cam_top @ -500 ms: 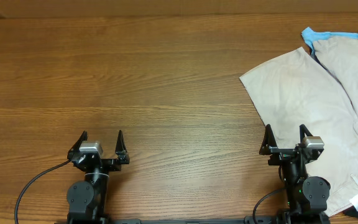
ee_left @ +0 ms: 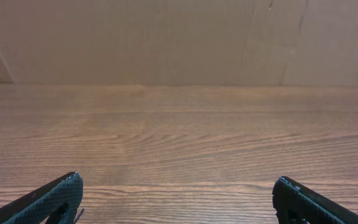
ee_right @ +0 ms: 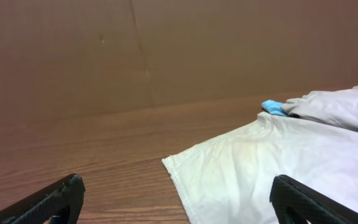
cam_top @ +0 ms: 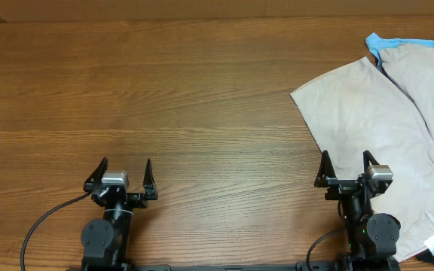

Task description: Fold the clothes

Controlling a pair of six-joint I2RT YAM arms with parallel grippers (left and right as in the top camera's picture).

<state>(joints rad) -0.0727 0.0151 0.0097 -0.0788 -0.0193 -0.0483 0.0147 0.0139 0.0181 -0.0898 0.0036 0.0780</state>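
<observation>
Two grippers: your left gripper (cam_top: 125, 162) and right gripper (cam_top: 345, 156) both have their fingers spread wide and hold nothing.
Shorts position: the shorts (cam_top: 383, 128) lie spread at the right end of the table (cam_top: 202, 75), running past the frame edge. Your right gripper is at their left edge and your left is well apart.
Handling: they are probably light, soft and limp, so expect them to sag and drag.
Hold: pinch a hem corner or the waistband edge.
Watch: blue fabric (cam_top: 398, 43) peeks out at the far edge.
</observation>
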